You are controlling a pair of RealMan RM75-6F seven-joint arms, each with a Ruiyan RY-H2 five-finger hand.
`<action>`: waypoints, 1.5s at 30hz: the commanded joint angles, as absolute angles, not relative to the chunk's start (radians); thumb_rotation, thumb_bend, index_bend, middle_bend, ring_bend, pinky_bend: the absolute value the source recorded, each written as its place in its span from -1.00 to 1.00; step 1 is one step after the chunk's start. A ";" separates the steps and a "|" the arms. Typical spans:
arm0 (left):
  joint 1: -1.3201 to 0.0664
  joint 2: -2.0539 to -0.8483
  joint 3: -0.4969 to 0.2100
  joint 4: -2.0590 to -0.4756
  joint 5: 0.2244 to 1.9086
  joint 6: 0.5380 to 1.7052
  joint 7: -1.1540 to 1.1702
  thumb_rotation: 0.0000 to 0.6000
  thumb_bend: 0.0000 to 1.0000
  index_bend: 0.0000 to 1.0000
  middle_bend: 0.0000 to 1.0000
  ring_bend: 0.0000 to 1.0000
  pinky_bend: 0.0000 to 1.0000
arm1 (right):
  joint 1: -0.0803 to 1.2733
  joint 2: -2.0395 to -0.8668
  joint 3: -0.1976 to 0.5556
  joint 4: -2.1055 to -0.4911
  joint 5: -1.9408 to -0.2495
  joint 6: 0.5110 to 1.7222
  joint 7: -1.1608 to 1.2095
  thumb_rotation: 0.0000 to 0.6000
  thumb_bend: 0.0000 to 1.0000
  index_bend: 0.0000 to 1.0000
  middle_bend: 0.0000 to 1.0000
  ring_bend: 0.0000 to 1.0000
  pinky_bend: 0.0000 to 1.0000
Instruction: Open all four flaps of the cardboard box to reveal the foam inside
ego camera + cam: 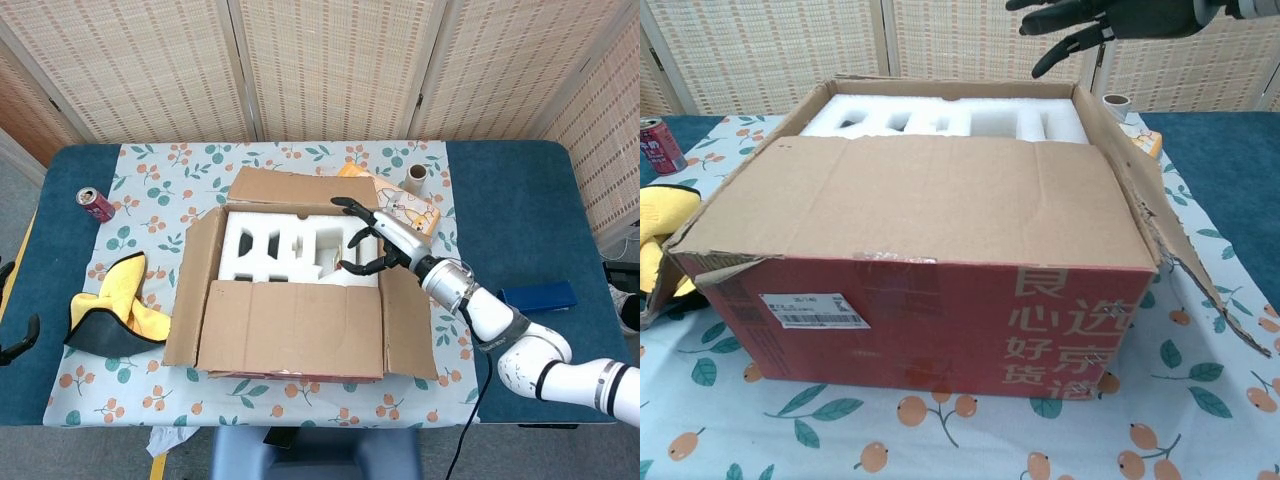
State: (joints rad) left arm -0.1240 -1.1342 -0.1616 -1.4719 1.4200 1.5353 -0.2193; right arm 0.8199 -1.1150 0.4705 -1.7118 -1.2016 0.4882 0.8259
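The near flap (pixel 295 328) of the cardboard box (pixel 930 300) lies folded inward over the front half of the opening, well on the robot's side of the right hand (pixel 378 238). It is the one flap not yet open. It looks like thin corrugated board: light, stiff across its face, willing to bend only along its crease, and probably a little slick on the flat. The likely place to take it is the free edge where it meets the foam (pixel 290 245), with fingertips slid under that lip and lifted back toward the robot. Torn tape along the front edge suggests the crease may be weak, so a slow pull seems wise.

The right flap (pixel 405 320) slopes outward below the hand's wrist, and the left flap (pixel 195 285) leans out on the far side of the box from the hand.

The right hand hovers above the right rear part of the opening, fingers spread and loosely curved, holding nothing; in the chest view it hangs clear of the box rim, touching neither cardboard nor foam. The white foam sits exposed just under and to the left of it.

The far flap (pixel 285 187) lies folded back beyond the fingertips. The left hand (pixel 12 340) shows only as a dark sliver at the picture's edge; I cannot tell how it is set.
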 commanded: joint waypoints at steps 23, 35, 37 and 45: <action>-0.125 -1.127 -0.163 -1.474 1.410 1.520 -0.235 1.00 0.04 -1.00 -0.97 -0.98 -1.00 | 0.851 -1.171 0.351 -1.679 -1.444 0.467 1.023 1.00 -0.24 -1.00 -1.00 -1.00 -0.30; -0.128 -1.129 -0.167 -1.467 1.398 1.508 -0.230 1.00 0.04 -1.00 -0.97 -0.98 -1.00 | 0.831 -1.065 0.323 -1.806 -1.533 0.585 1.118 1.00 -0.24 -1.00 -1.00 -1.00 -0.25; -0.129 -1.131 -0.166 -1.467 1.399 1.509 -0.219 1.00 0.04 -1.00 -0.97 -0.98 -1.00 | 0.825 -1.036 0.320 -1.840 -1.548 0.615 1.113 1.00 -0.24 -1.00 -1.00 -1.00 -0.25; -0.130 -1.137 -0.168 -1.469 1.397 1.514 -0.197 1.00 0.04 -1.00 -0.97 -0.98 -1.00 | 0.785 -0.906 0.313 -2.024 -1.576 0.720 1.028 1.00 -0.24 -1.00 -1.00 -1.00 -0.25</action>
State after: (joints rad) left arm -0.1300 -1.1363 -0.1686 -1.4684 1.3956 1.5119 -0.1993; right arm 0.8021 -0.9461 0.3160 -1.9750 -1.5645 0.6852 1.0655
